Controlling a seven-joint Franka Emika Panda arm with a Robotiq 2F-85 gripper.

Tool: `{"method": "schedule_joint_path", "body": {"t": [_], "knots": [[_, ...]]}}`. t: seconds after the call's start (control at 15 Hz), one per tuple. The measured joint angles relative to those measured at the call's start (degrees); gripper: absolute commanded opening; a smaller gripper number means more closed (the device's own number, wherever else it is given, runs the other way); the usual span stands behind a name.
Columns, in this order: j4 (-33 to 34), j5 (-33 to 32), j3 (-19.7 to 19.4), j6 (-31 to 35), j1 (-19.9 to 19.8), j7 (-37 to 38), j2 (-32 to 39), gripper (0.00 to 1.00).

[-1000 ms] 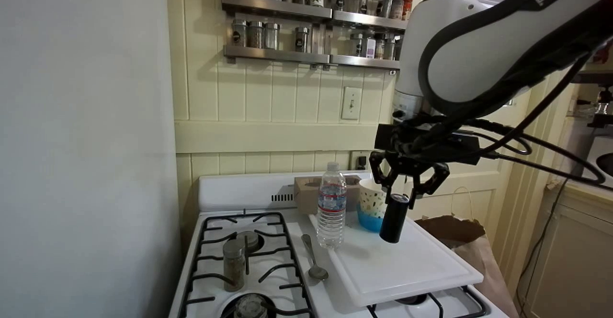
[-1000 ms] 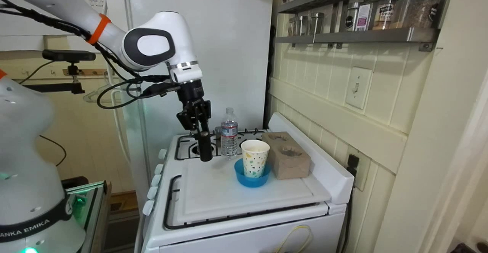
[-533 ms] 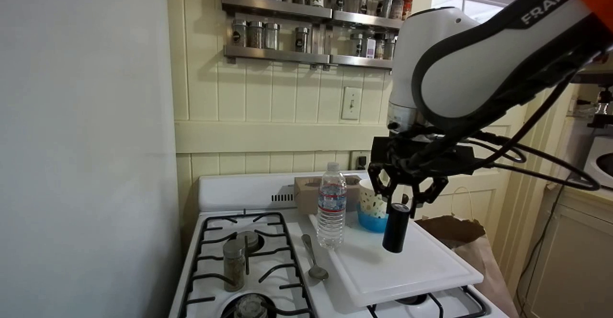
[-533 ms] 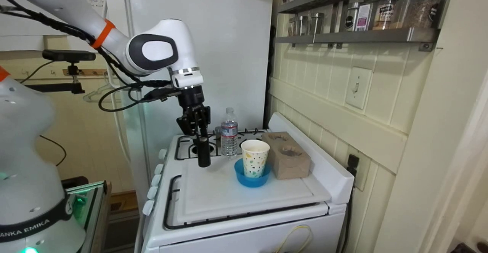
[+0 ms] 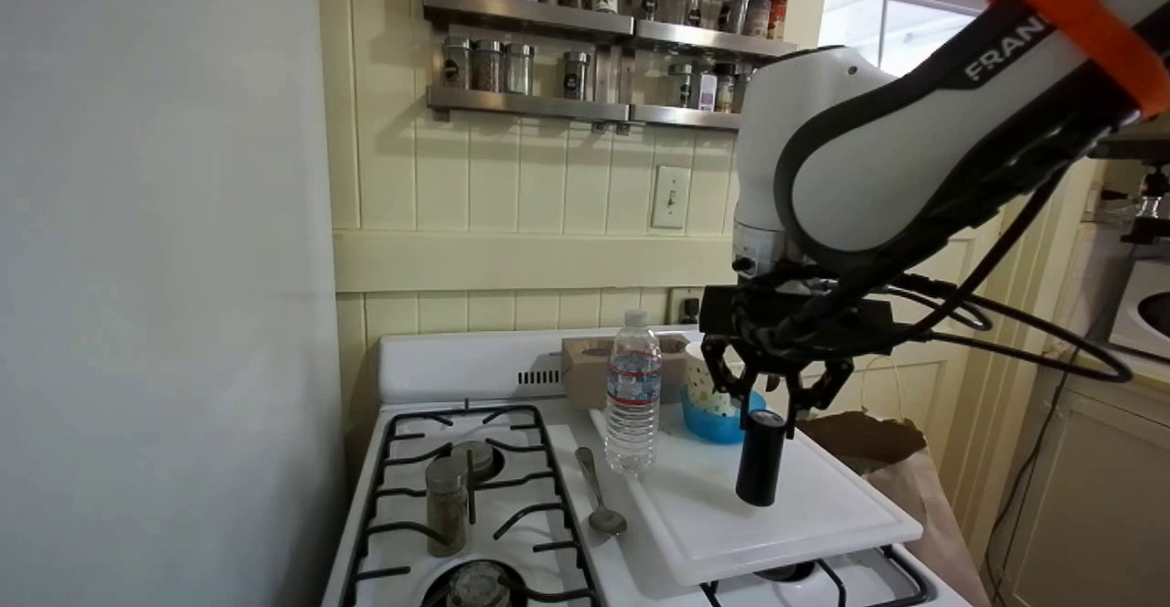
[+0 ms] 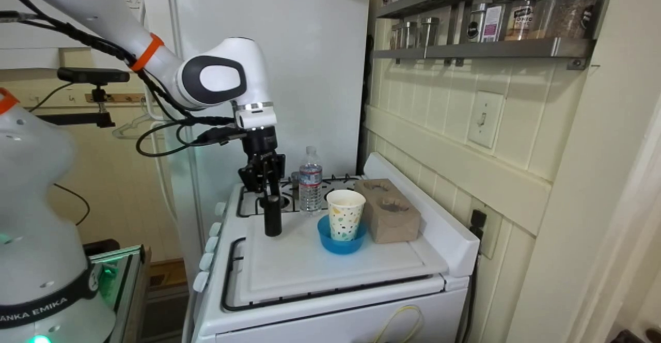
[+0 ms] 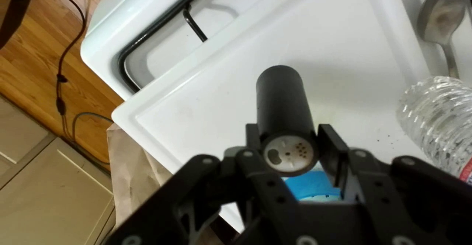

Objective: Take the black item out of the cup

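Gripping the black item [image 6: 272, 218] near its top, the claw [image 6: 272, 195] holds it nearly upright at the left in an exterior view, over the white board [image 6: 299, 265] on the worktop [image 6: 310, 306] and apart from the cup [image 6: 345, 216]; I cannot tell whether its base touches. Rightward stand the clear water bottle [image 6: 310, 190], upright, then the cup itself, inside a blue bowl [image 6: 330, 243], and last, just beside them, a brown box [image 6: 396, 229] with two hollows.
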Motion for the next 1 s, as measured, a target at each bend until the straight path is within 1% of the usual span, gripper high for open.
{"method": "schedule_joint_path", "body": {"t": [0.47,0.87,0.93,1.0], "knots": [[0.90,-0.80,-0.01,0.00,0.00,1.22,2.57,0.18],[1.50,-4.42,-0.01,0.00,0.00,5.11,3.82,0.18],[1.53,-4.71,-0.01,0.00,0.00,5.55,3.98,0.32],[1.57,-4.83,-0.01,0.00,0.00,5.77,4.14,0.68]]}}
